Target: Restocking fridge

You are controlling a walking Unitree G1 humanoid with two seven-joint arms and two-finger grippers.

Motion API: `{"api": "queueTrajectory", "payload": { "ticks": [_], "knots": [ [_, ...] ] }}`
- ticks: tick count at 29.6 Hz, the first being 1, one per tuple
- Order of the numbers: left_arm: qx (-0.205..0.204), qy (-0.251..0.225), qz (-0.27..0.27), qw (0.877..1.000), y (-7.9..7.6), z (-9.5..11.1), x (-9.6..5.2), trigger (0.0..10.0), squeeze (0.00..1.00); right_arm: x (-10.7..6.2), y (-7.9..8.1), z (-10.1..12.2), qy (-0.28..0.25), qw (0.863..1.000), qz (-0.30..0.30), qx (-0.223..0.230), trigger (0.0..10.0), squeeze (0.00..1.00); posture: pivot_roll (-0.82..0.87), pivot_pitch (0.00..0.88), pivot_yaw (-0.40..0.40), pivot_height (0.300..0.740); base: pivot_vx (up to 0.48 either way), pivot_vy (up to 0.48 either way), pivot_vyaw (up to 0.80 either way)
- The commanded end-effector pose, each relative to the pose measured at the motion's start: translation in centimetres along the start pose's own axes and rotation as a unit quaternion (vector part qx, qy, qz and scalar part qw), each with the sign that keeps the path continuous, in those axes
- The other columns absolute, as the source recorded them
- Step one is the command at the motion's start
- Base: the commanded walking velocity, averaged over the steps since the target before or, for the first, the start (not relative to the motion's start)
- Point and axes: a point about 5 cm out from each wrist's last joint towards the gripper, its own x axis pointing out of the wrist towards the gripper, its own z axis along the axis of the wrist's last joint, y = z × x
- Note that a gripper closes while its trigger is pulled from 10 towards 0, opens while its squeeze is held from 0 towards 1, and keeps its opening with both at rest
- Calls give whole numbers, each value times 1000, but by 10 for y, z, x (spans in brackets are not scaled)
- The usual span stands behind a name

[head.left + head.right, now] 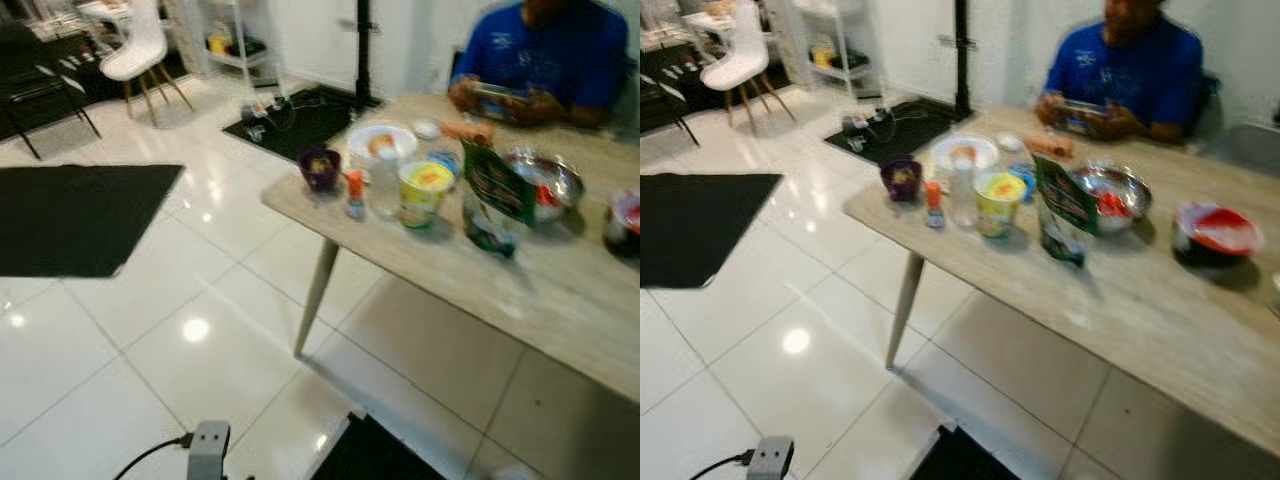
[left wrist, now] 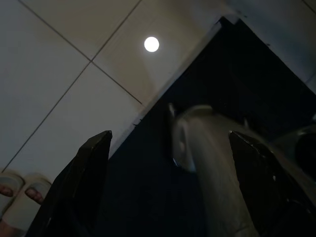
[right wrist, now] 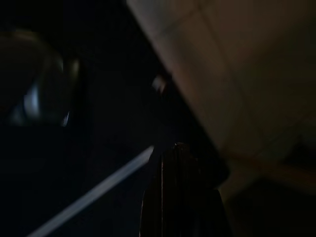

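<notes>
Groceries are sitting on the wooden table [image 1: 1160, 300] in the right half of the frame: a purple cup [image 1: 902, 179], a small bottle [image 1: 934, 203], a clear bottle [image 1: 962, 190], a yellow tub [image 1: 1000, 203], a green bag [image 1: 1063, 208], a metal bowl [image 1: 1112, 197] and a red-lidded bowl [image 1: 1217, 234]. A person in a blue shirt [image 1: 1127, 65] is sitting behind it, top right. The left gripper [image 2: 170, 163] is hanging over floor tiles with its fingers spread apart, gripping nothing. The right gripper [image 3: 182, 192] is sitting in the dark, can't tell if it's clenched.

- A yellow-lidded tub [image 1: 1000, 203], a clear bottle [image 1: 962, 190] and a green bag [image 1: 1065, 210] are stood upright together near the table's [image 1: 1140, 300] front edge.
- A steel bowl [image 1: 1115, 195] is set just behind the bag.
</notes>
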Motion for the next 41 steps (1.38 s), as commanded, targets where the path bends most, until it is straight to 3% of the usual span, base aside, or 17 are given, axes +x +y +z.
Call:
{"api": "queueTrajectory", "payload": {
  "ticks": [1,7,15,20,29,37,39,41],
  "knots": [
    [7,3,2,1000,1,0,0,10000,0,0,7,-2,4,1000,7,5,10000,0,-6,38,36,740,349,0,0],
    [2,10,13,1000,4,-2,-1,10000,0,0,9,-4,13,1000,8,1,10000,0,-6,39,40,740,227,0,0],
    [7,6,2,1000,3,-1,-1,10000,0,-1,9,-8,20,1000,5,14,10000,0,-9,41,40,740,0,0,-788],
    [24,10,-8,1000,0,-2,0,10000,0,-1,6,-7,15,1000,1,14,10000,0,-12,41,37,740,144,-247,0],
    [6,0,12,1000,4,0,-1,10000,0,0,8,-5,14,1000,4,10,10000,0,-6,40,35,740,118,-166,0],
    [-37,-32,28,998,15,9,-3,10000,0,0,8,-6,14,1000,6,5,10000,0,-5,41,33,740,0,0,0],
    [-64,-62,35,995,21,20,-4,10000,0,-1,9,-6,14,1000,7,4,10000,0,-4,43,33,740,0,0,0],
    [-100,-124,57,986,35,45,-7,10000,0,0,9,-5,13,1000,7,3,10000,0,-3,44,33,740,0,0,0]
  ]
}}
